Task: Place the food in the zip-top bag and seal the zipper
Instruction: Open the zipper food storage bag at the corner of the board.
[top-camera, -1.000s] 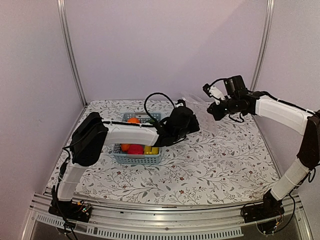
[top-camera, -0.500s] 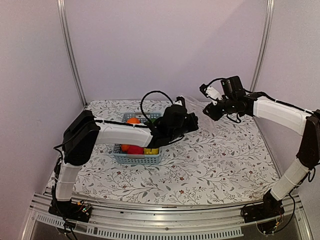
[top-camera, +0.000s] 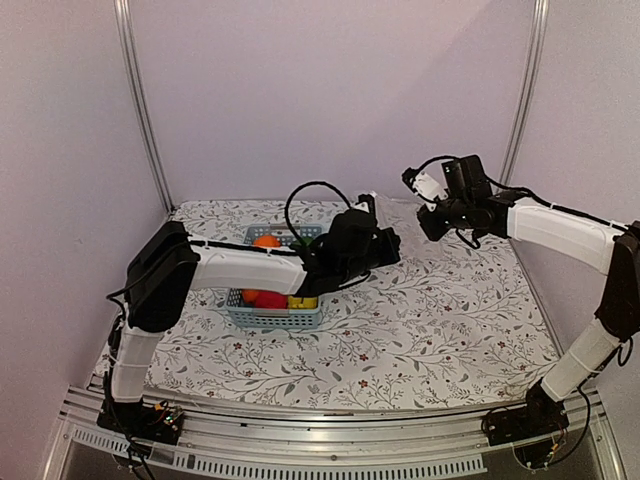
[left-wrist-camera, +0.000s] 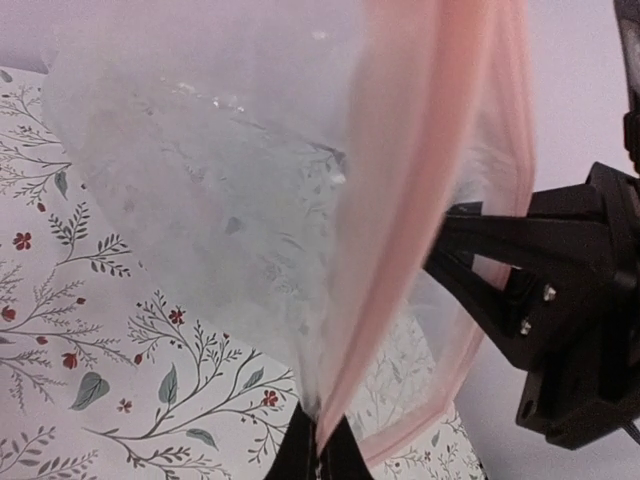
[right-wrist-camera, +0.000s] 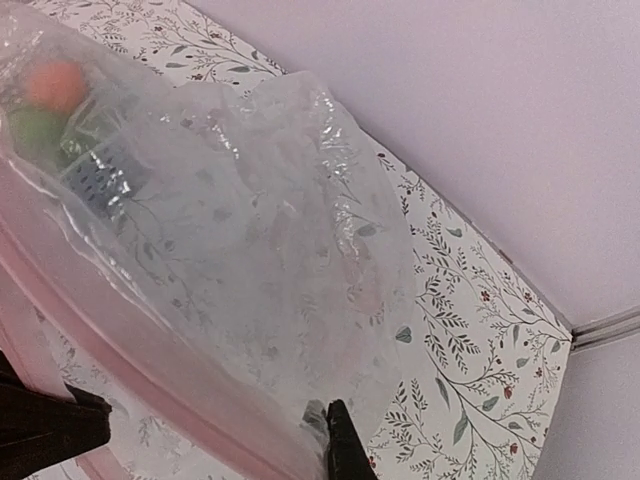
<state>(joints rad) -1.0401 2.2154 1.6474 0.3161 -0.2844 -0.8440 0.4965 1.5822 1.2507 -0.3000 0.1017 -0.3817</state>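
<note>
I have the left gripper (left-wrist-camera: 320, 456) and right gripper (right-wrist-camera: 338, 446) both pinched tight on the zip-top bag (right-wrist-camera: 250, 230), held up just right of the basket (top-camera: 272, 318). The food (top-camera: 270, 298) sits in the basket, none bagged. Loading and sealing the zipper (left-wrist-camera: 400, 250) remain.

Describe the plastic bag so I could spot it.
On the floral cloth stands a blue basket. Right of it, above the cloth, the left claw and right claw hold up the bag. Alone here it is see-through, with a pink strip.
</note>
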